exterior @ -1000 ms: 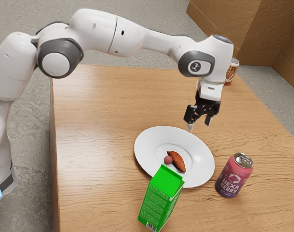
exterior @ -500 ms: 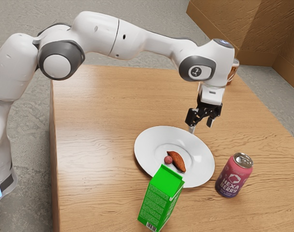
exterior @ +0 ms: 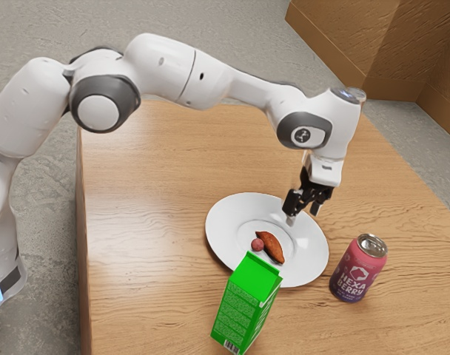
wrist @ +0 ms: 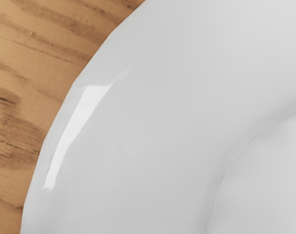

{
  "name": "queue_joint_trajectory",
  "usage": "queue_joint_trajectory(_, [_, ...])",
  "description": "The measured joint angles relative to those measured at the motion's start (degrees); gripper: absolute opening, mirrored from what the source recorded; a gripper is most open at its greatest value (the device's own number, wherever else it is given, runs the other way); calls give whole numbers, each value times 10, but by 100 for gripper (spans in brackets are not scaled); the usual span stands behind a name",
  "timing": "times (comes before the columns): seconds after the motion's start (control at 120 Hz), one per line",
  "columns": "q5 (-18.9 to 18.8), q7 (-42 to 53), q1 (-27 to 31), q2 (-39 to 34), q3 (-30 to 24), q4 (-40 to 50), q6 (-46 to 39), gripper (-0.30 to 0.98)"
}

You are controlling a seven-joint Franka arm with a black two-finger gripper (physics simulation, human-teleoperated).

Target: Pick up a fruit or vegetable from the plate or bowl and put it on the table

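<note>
The black gripper [exterior: 303, 217] is open above the far rim of the white plate, with nothing between its fingers. On the white plate [exterior: 229, 214] lie a reddish-brown sweet potato [exterior: 270, 247] and, touching or close beside it, a small round pinkish-red fruit [exterior: 257, 245]. Both are toward the exterior view's lower left from the gripper. In the wrist view the plate [wrist: 153, 122] lies under the hand, its curved edge against the wooden table [wrist: 26, 97].
A green carton [exterior: 246, 303] stands at the plate's near edge, partly in front of it. A pink and purple can [exterior: 358, 269] is upright on the table [exterior: 158, 170], near the plate on the exterior view's right.
My hand has come down toward the plate, after a slight shift toward the exterior view's right and back. The plate, food, carton and pink can have stayed put.
</note>
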State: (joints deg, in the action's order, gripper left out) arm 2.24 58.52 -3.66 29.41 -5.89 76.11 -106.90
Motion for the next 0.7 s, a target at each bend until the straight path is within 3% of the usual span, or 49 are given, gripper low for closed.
queue_joint_trajectory(0.258, [-8, -15, -5, -67, -3, 111, -31, 68])
queue_joint_trajectory(0.7, [-6, -38, -25, -118, -8, 166, -67, 68])
